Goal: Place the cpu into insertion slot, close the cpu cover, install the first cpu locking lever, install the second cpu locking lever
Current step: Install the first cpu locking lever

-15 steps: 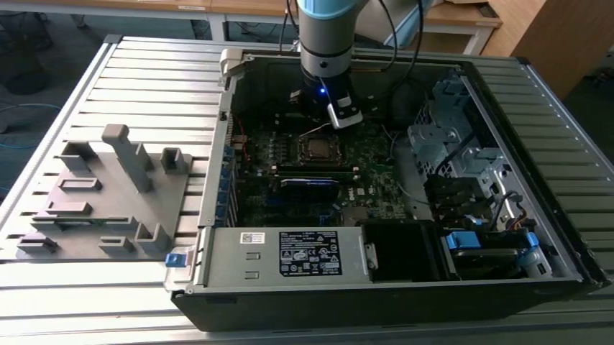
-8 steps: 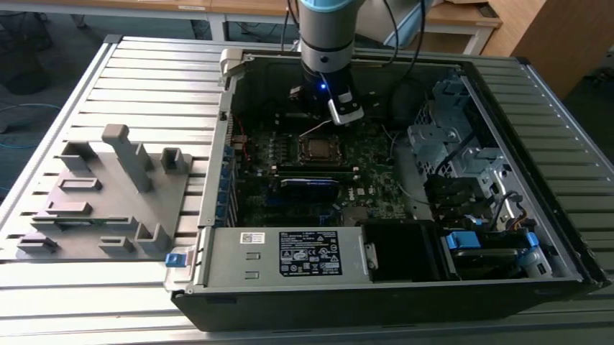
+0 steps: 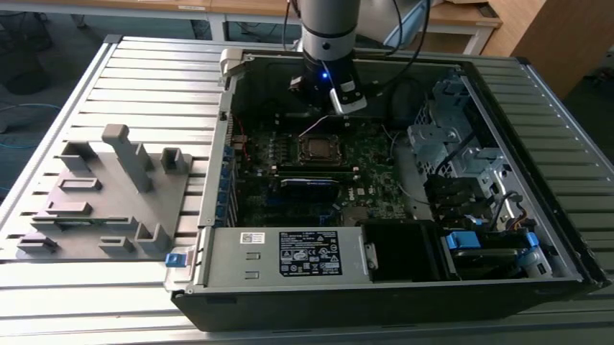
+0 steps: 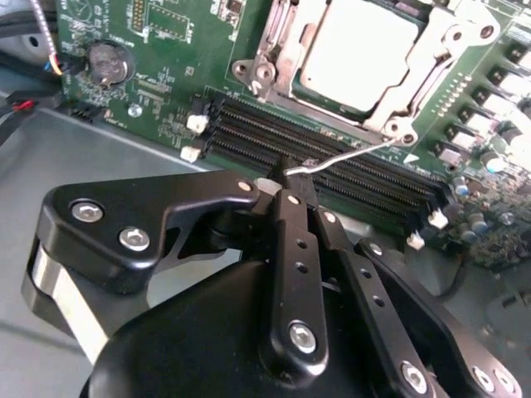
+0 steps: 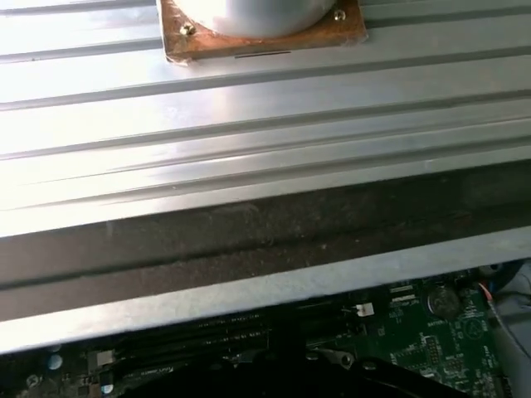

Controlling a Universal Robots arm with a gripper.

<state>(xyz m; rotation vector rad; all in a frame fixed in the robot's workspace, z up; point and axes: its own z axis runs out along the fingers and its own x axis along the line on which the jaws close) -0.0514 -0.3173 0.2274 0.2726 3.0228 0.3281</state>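
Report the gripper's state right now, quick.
Gripper: closed, pinching the hooked end of the thin locking lever.

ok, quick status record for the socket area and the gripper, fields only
cpu: seated in the insertion slot, silvery top showing
cpu cover: down, framing the cpu
locking lever: thin wire running out from the socket corner across the memory slots, free end at the gripper
gripper: looks shut on the locking lever's end
case: open, lying on the slatted table
fixture: grey, on the table at the exterior view's left
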